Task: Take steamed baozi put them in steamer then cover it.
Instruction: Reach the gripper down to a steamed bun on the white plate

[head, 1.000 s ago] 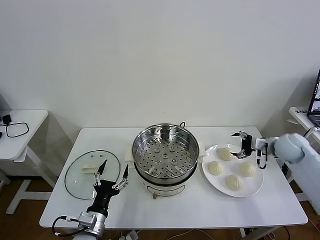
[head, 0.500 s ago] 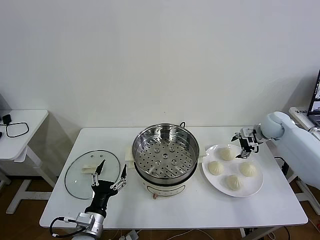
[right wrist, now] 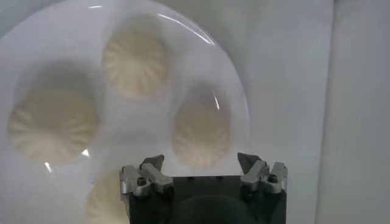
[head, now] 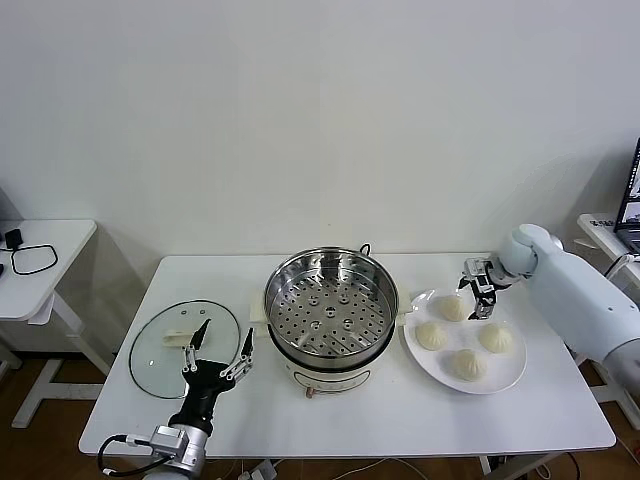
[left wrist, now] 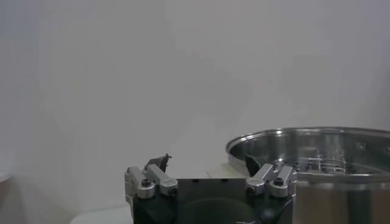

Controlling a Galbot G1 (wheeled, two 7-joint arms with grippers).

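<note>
Several cream-white steamed baozi lie on a white plate [head: 508, 378] at the right; one of them [head: 449, 308] is at the plate's rear. My right gripper [head: 478, 286] hovers open just above that rear baozi. In the right wrist view, it [right wrist: 201, 135] lies straight ahead between the spread fingers of the right gripper [right wrist: 201, 165], untouched. The steel steamer [head: 330, 305] stands uncovered and empty at the table's centre. My left gripper [head: 218, 346] waits open near the front left, pointing forward beside the steamer [left wrist: 317, 152].
A round glass lid [head: 160, 352] with a white handle lies flat at the left of the table, just behind the left gripper. A small side table [head: 40, 262] with a black cable stands further left. A monitor edge shows at far right.
My right arm has swung round and lowered, bringing its gripper slightly left over the rear baozi. The left gripper has barely moved.
</note>
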